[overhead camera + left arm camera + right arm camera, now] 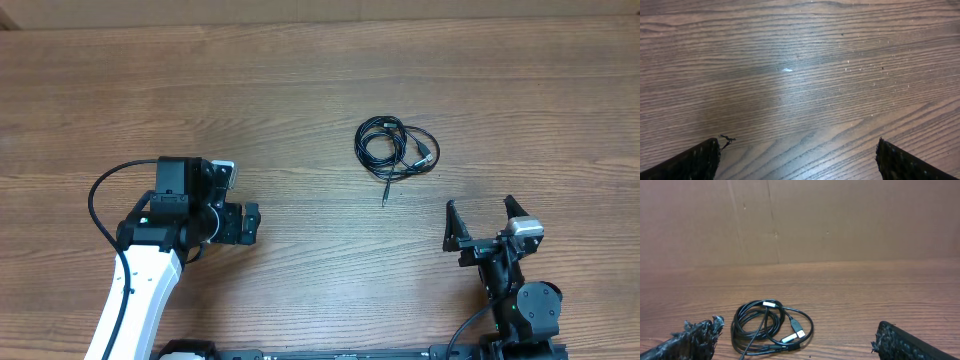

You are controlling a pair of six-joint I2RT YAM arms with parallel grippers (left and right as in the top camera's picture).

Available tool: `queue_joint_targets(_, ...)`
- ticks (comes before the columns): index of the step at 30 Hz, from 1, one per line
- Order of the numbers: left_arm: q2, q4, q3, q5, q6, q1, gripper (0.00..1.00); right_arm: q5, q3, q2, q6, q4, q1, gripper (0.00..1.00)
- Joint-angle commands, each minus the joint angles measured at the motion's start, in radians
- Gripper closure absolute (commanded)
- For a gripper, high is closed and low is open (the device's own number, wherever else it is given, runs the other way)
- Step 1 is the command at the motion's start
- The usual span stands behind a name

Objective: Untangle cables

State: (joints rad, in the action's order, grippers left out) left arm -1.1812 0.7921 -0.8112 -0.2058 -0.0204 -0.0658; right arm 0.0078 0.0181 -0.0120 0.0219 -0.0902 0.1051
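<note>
Where cables (400, 150) lie coiled, wood table (300, 80) around, right hand (480, 206) nearest

cables (771, 328) lie coiled on the table (how many, unclear).

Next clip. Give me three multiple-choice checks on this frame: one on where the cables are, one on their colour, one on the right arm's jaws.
1. Where on the table do the cables lie?
A. right of centre, ahead of the right arm
B. at the near edge, centre
C. at the far left edge

2. What colour are the cables?
A. white
B. black
C. red

3. How do the right arm's jaws stand?
A. shut on the cables
B. shut, empty
C. open, apart from the cables

Answers:
1 A, the overhead view shows them ahead of the right arm.
2 B, the right wrist view shows them black.
3 C, the jaws stand wide with the cables beyond them.
</note>
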Motion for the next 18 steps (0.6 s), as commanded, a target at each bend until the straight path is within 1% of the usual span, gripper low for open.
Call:
queue_joint_targets(1, -0.002, -0.010, -0.026, 0.002, 0.021, -0.007, 0.00, 0.009, -0.010, 0.009, -0.005, 0.006, -0.003, 0.00)
queue_joint_targets(18, -0.002, -0.046, -0.026, 0.000, 0.021, -0.008, 0.00, 0.009, -0.010, 0.009, -0.005, 0.006, -0.003, 0.00)
